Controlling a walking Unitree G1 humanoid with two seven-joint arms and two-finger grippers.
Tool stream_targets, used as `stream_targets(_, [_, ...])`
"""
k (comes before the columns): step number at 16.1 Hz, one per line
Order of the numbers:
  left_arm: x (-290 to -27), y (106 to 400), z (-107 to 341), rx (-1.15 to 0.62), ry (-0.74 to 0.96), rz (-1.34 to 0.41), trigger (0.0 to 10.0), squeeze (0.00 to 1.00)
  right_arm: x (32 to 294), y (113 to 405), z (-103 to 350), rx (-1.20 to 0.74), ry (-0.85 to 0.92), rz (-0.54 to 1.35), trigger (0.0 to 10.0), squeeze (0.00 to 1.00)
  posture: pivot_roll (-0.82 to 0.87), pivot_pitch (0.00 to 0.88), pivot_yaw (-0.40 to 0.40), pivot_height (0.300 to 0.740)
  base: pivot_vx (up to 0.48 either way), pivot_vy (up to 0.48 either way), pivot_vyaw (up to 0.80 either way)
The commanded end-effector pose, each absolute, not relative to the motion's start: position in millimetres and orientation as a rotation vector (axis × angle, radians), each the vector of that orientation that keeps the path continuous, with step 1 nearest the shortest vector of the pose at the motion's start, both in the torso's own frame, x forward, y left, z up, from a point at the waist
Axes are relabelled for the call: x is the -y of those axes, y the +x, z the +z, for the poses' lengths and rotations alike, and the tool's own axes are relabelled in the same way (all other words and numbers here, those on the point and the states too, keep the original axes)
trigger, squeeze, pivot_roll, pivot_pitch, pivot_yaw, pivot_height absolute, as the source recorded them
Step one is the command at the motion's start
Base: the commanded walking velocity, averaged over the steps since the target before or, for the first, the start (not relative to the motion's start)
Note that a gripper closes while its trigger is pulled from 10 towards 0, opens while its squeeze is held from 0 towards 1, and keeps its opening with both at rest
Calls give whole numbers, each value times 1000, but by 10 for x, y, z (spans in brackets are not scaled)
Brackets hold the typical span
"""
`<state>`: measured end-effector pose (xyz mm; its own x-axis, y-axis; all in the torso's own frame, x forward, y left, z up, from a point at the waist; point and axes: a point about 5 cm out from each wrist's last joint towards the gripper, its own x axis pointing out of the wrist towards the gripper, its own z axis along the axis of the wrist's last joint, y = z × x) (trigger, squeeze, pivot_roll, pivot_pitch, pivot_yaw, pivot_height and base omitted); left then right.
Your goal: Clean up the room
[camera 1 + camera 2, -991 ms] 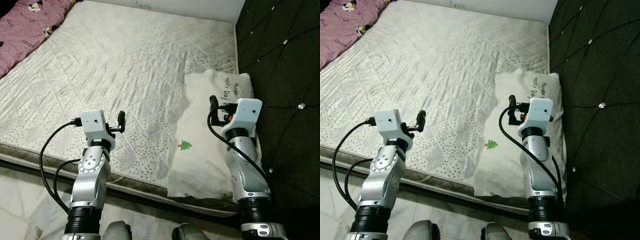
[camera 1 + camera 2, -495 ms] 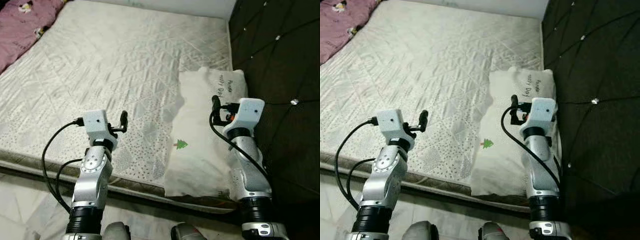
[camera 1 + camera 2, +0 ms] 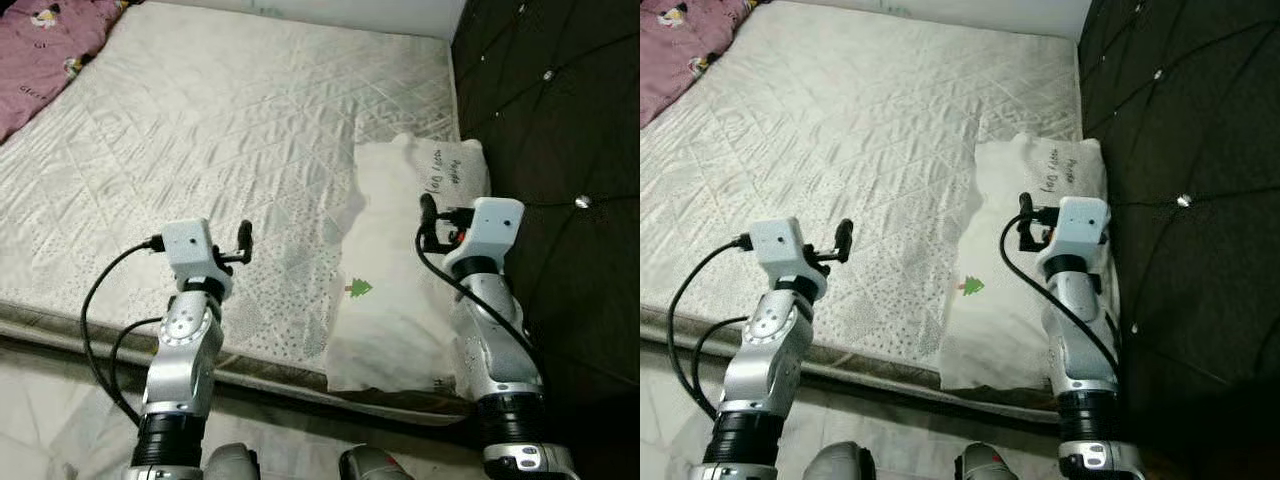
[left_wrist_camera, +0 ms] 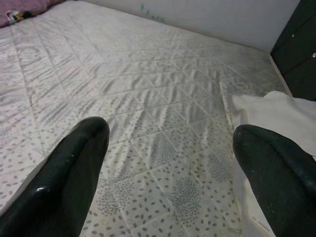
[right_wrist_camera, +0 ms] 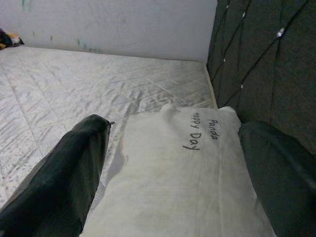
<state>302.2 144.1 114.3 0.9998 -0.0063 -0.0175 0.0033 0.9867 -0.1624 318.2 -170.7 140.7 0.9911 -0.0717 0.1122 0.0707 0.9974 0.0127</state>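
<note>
2 grippers held over the near edge of the bare quilted mattress (image 3: 230, 120), left gripper (image 4: 168, 173) wide open and holding nothing, right gripper (image 5: 173, 177) also wide open and empty above the white pillow (image 3: 400, 280), pillow against the dark headboard (image 3: 560, 120), pink blanket (image 3: 40, 40) at far left corner.

So there's a bare quilted mattress (image 3: 870, 120) with a white pillow (image 3: 1015, 270) lying along its right side, right up against the dark tufted headboard (image 3: 1190, 200). The pillow has a little green tree print and some writing I can't really read. Pink blanket (image 3: 680, 50) sits far left. Both silver arms are raised over the near edge, right gripper (image 3: 1025, 212) above the pillow, left gripper (image 3: 844, 238) over the mattress.
</note>
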Motion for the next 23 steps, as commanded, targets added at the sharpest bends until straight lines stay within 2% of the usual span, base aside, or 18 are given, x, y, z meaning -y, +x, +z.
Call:
stream_targets(1, [-1444,3007,1113,-26,-158,-7,10000,0,1699,3200,1420,113,11,-65,10000,0,-46,137,-19,740,0,0,0])
stream_targets(7, [-1429,2998,1125,-18,-178,-16,10000,0,1705,3201,1416,110,9,-68,10000,0,-47,144,-17,740,0,0,0])
stream_targets(15, [-1406,3000,1144,-5,-169,-29,10000,0,1724,3193,1405,106,9,-74,10000,0,-50,145,-15,740,0,366,-705])
stream_targets(19, [-1405,3002,1139,-7,-173,-28,10000,0,1730,3199,1406,105,6,-73,10000,0,-51,146,-19,740,0,0,-111])
stream_targets(21, [-1396,3005,1147,-3,-172,-35,10000,0,1730,3202,1404,104,5,-72,10000,0,-51,146,-19,740,0,392,0])
stream_targets(23, [-1395,3005,1146,-4,-174,-34,10000,0,1733,3203,1404,103,5,-71,10000,0,-52,146,-18,740,0,480,-800])
